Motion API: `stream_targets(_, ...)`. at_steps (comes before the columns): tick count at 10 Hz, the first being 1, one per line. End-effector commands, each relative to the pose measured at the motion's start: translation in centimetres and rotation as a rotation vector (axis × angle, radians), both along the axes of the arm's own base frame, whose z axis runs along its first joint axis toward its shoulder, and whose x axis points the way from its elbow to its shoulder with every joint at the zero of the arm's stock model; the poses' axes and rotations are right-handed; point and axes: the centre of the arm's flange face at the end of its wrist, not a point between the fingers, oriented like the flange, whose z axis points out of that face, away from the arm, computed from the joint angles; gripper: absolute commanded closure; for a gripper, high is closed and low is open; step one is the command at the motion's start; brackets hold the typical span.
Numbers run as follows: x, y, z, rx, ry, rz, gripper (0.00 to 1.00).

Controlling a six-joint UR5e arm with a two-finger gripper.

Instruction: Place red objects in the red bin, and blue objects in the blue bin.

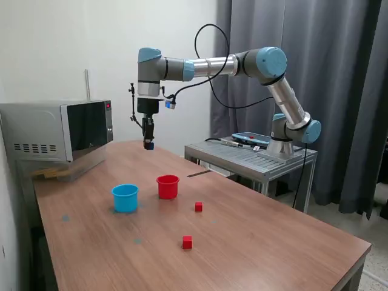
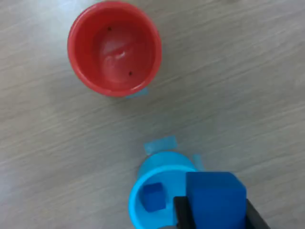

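Starting at the exterior view's left, the microwave (image 1: 57,130) sits at the back of the wooden table (image 1: 254,242), well out of the action. Next comes the blue bin (image 1: 125,197), and the wrist view shows one blue cube (image 2: 153,196) already lying inside the blue bin (image 2: 143,191). High above the table hangs the gripper (image 1: 148,143), its fingers clamped on the second blue cube (image 1: 148,145), which fills the foreground of the wrist view (image 2: 214,200) between the dark fingers (image 2: 182,214). Just beside the blue bin, to the exterior view's right, stands the red bin (image 1: 168,186), and from the wrist camera the red bin (image 2: 114,47) looks empty. Further right, two red cubes wait on the bare wood, one (image 1: 198,207) nearer the red bin, one (image 1: 187,242) toward the front edge. The step in hand, I'd say, is dropping this cube into blue. To do it well: centre over the blue rim first, since the cups stand close together and a drift could send it the wrong way. Then come down low before opening, so the cube doesn't bounce off its twin or the rim, and rise straight afterwards so the light cup isn't tipped.
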Motion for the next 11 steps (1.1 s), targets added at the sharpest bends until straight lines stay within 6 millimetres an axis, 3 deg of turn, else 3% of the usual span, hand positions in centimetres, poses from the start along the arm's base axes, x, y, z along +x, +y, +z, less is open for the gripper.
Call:
stream_targets(1,-2.2,1.6,-2.5,-0.003,0.001,0.0,1.0)
stream_targets(6,-4.1,1.8,-8.3,-0.047,-0.035,-0.001,1.0)
stream_targets(9,-4.4,1.9,-8.5,-0.043,-0.022,-0.007,1.0)
stream_targets(11,-4.9,1.9,-9.9,-0.039,-0.002,-0.025,1.0)
